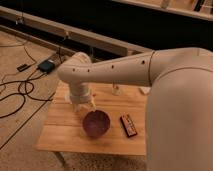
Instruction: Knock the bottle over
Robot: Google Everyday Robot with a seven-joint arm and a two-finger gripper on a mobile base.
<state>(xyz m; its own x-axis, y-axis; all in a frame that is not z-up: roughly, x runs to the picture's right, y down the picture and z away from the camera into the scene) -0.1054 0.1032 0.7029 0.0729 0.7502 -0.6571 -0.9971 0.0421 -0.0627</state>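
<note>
My arm (115, 70) reaches from the right across the wooden table (65, 135). My gripper (85, 106) points down over the table's left middle, just left of a purple bowl (96, 123). A small slim whitish bottle (116, 90) stands upright near the table's far edge, partly hidden behind my arm, well to the right of the gripper and apart from it.
A dark snack bar (128, 125) lies right of the bowl. A pale thing (144, 91) shows at the far right edge and another (67, 96) at the far left, both partly hidden. Cables (20, 90) and a dark box (46, 65) lie on the floor at left.
</note>
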